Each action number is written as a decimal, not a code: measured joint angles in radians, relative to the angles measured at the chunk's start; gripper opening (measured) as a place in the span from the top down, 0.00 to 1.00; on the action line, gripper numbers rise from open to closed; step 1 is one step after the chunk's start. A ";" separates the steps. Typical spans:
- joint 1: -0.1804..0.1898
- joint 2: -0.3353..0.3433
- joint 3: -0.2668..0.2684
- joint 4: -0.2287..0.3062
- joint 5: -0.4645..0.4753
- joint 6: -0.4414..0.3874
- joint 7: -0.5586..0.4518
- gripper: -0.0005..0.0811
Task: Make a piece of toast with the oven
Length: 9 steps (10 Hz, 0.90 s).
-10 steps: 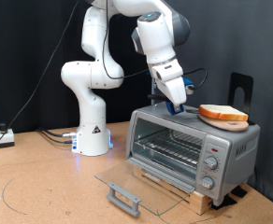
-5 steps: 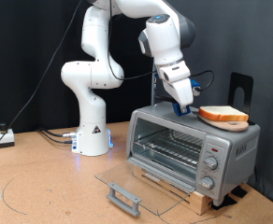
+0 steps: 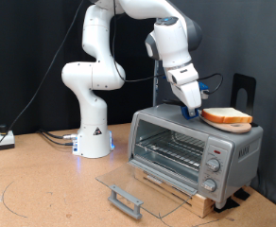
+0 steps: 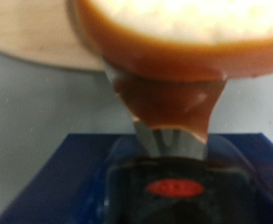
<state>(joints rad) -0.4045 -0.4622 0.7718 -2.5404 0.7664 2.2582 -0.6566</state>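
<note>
The piece of toast (image 3: 226, 115) lies on a round wooden board (image 3: 238, 126) on top of the silver oven (image 3: 176, 142). The oven's glass door (image 3: 129, 184) hangs open and flat in front, and the wire rack inside is bare. My gripper (image 3: 194, 110) is low over the oven top, at the toast's edge on the exterior view's left. In the wrist view the toast (image 4: 174, 28) fills the top of the frame, its brown crust right at one blue fingertip (image 4: 169, 140). The other finger is hidden. The board (image 4: 34, 37) shows beside it.
The oven stands on a wooden base at the exterior view's right on a brown table. The white robot base (image 3: 93, 142) stands behind at the left. A black stand (image 3: 244, 90) rises behind the oven. Cables lie at the far left.
The gripper has moved towards the exterior view's right along the oven top and come close to the toast's edge. The toast and board have not moved.
</note>
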 joint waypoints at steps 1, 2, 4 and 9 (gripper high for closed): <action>-0.001 0.012 0.007 0.008 0.000 0.013 0.012 0.51; -0.001 0.024 0.014 0.011 0.002 0.039 0.019 0.51; 0.000 0.039 0.015 0.010 0.055 0.101 0.007 0.51; 0.002 0.035 -0.052 0.001 0.149 0.097 -0.069 0.51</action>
<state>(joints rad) -0.4027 -0.4270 0.7195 -2.5399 0.9149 2.3552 -0.7253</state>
